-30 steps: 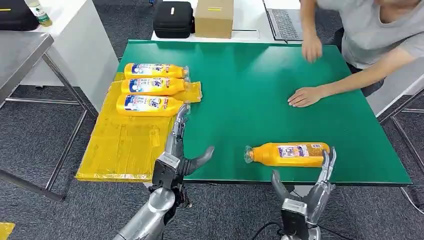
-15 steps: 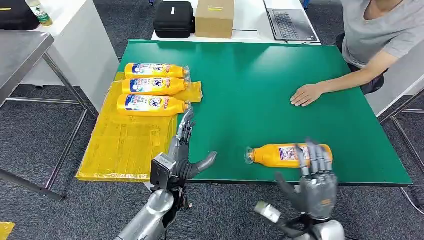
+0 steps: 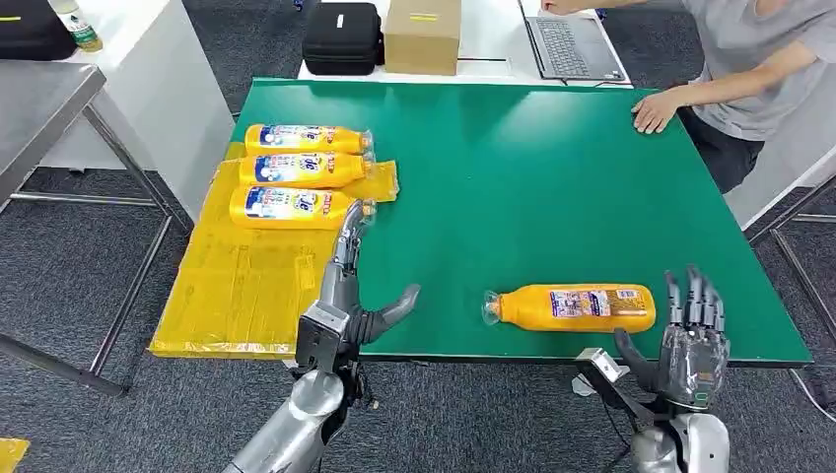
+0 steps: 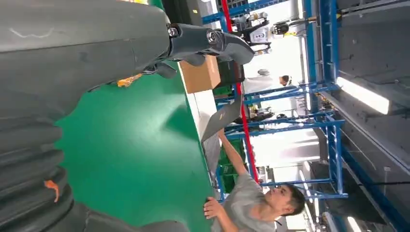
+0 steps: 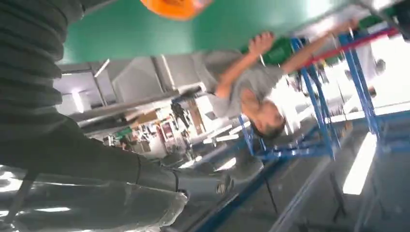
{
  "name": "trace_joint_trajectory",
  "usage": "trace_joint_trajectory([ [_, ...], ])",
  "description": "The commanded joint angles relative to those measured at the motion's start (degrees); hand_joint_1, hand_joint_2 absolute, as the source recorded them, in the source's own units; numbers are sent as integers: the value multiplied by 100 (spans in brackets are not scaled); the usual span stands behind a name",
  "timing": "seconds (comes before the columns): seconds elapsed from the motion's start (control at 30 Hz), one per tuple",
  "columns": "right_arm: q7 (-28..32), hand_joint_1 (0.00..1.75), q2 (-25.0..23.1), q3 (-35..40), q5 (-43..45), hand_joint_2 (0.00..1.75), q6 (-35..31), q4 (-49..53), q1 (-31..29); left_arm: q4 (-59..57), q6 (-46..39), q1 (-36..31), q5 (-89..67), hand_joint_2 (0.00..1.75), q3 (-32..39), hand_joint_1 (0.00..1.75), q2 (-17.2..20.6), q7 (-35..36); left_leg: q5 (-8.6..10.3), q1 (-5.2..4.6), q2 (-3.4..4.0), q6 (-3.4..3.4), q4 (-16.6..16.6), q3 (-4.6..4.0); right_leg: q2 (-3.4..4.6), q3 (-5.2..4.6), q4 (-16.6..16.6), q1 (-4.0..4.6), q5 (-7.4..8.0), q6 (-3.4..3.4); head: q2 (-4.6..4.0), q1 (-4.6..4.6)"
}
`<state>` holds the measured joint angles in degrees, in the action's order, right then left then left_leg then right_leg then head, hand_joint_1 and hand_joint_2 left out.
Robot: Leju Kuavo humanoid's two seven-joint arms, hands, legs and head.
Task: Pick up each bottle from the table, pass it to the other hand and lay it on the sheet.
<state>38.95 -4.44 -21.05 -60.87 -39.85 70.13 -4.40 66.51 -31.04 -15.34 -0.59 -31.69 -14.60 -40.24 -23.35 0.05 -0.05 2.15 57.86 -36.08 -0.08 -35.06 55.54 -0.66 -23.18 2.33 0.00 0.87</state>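
Grey carpet floor (image 3: pixel 79 296) out to the left of the left hand (image 3: pixel 350 296) and beneath it. Green table (image 3: pixel 513 177) stretching ahead of that hand. Far beyond it, a white desk (image 3: pixel 488 39) bearing a black case (image 3: pixel 341 37), a cardboard box (image 3: pixel 422 34) and a laptop (image 3: pixel 572 44). Well off to the left, a steel-topped table (image 3: pixel 39 99) on thin legs, beside a white cabinet (image 3: pixel 168 99). Overhead in the wrist views, blue racking (image 4: pixel 332 58) and strip lights (image 4: pixel 363 95) (bright, washing out the far hall).
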Motion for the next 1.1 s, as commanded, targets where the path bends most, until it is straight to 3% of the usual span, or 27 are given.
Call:
trace_joint_trajectory([
  [0.03,-216,0,675,605,225,175,-15,-2267,-871,-108,98,-205,112,175,-207,0,135,24,-13,4,19,-11,-10,46,19,42,-13,4,-6,-9,0,2],
  [0.17,-342,0,886,1085,135,175,-15,-2852,-1258,-121,138,-240,123,175,-242,0,98,24,-6,3,19,-6,-3,17,20,15,-7,3,2,-5,0,2],
  [0.33,-345,0,903,1374,85,175,-15,-3236,-1460,-182,136,-276,130,175,-247,0,70,24,-12,1,12,-11,-5,40,11,36,-5,2,-10,-8,0,2],
  [0.43,-660,0,1007,1604,-387,175,-15,-3376,-1612,-274,129,-380,113,175,-265,0,13,24,-9,2,10,-8,0,26,9,23,-3,3,-6,-5,0,2],
  [1.0,-847,0,1223,1923,-392,175,46,-4186,-2036,-701,391,-587,180,175,-350,0,-115,24,-7,-1,2,-8,-6,32,1,29,-4,-1,-8,-5,0,4],
  [1.1,-973,0,1268,1912,-259,175,370,-4360,-2067,-780,452,-591,191,175,-364,0,-114,24,-2,-1,-2,-5,-4,18,-3,17,-3,0,-4,-3,0,2],
])
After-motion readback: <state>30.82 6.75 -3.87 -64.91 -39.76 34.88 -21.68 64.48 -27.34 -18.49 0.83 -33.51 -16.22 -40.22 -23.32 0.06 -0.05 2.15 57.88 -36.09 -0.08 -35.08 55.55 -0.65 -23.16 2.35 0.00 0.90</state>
